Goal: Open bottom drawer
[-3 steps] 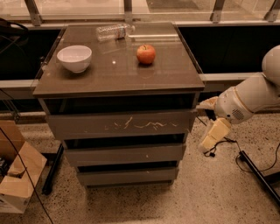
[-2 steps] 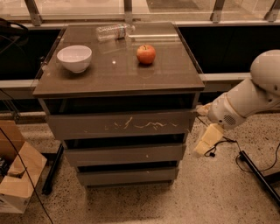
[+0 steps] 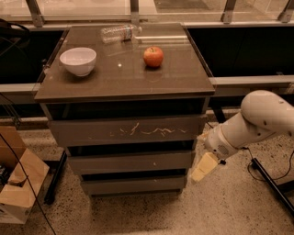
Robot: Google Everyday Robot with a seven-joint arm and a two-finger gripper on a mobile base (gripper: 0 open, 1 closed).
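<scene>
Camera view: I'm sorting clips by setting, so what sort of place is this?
Probably an indoor lab or office test area: drawer cabinet on speckled floor, cardboard box beside it, railing behind. The gripper hangs right of the bottom drawer.

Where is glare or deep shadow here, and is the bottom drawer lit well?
Camera view: dim warm light; a small glare spot on the cabinet top between bowl and apple; dark shadow bands above each drawer front; the bottom drawer dim but visible; the gripper, right of the lower drawers, pale and lit.
</scene>
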